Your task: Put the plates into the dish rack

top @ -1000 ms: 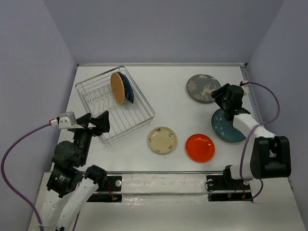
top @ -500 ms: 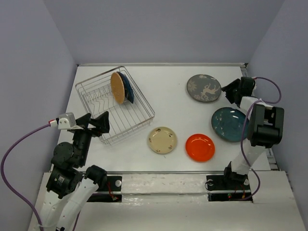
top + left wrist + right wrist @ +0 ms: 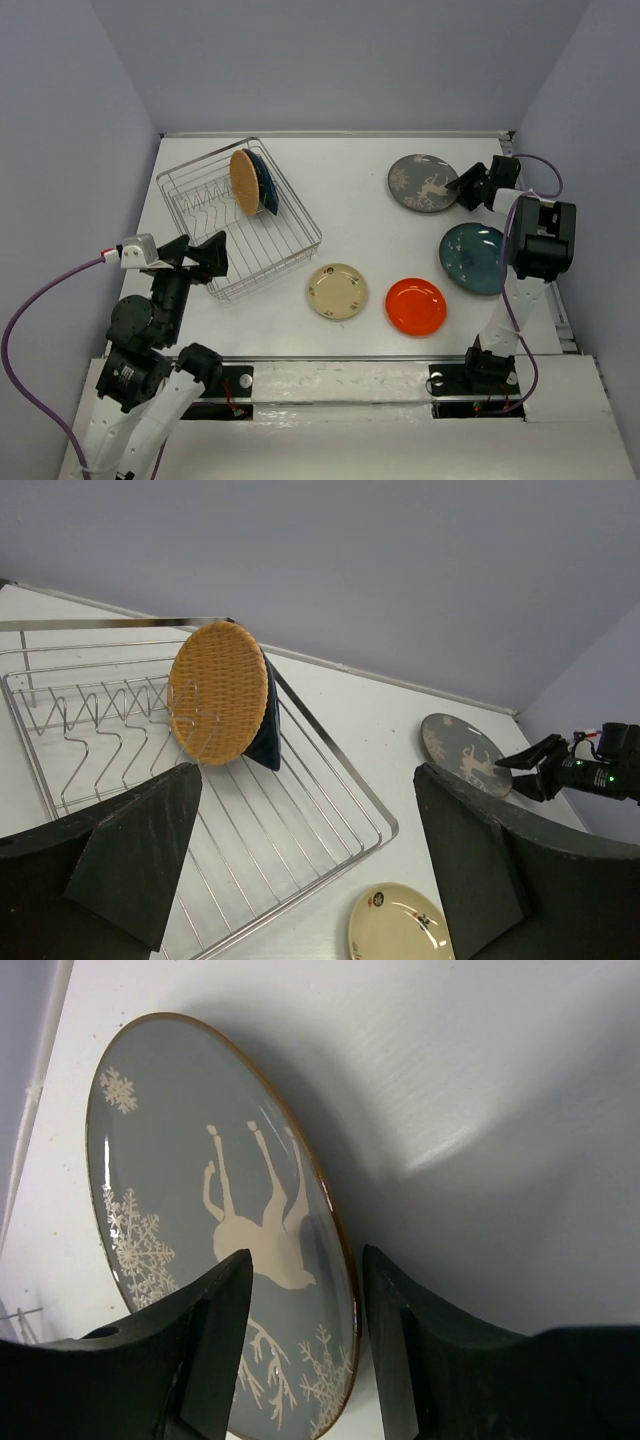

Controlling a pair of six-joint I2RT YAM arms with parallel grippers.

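The dish rack (image 3: 291,190) (image 3: 330,750) stands at the back left. A tan wooden plate (image 3: 243,181) (image 3: 217,692) and a navy one (image 3: 266,185) (image 3: 268,730) stand upright in it. The grey patterned plate (image 3: 423,183) (image 3: 200,1210) lies flat at the back right. My right gripper (image 3: 465,185) (image 3: 305,1260) is low at its right rim and open, one finger over the plate and one outside the rim. Teal (image 3: 475,258), orange-red (image 3: 416,306) and cream (image 3: 337,291) (image 3: 400,925) plates lie flat on the table. My left gripper (image 3: 205,262) (image 3: 305,780) hangs open and empty above the rack's near corner.
The right wall stands close behind the right arm, and the table's raised back edge (image 3: 340,133) runs just beyond the grey plate. The rack's left half holds only bare upright tines (image 3: 90,730).
The right arm has shifted beside the grey plate's right rim, and its jaws have narrowed a little. The left arm has not moved.
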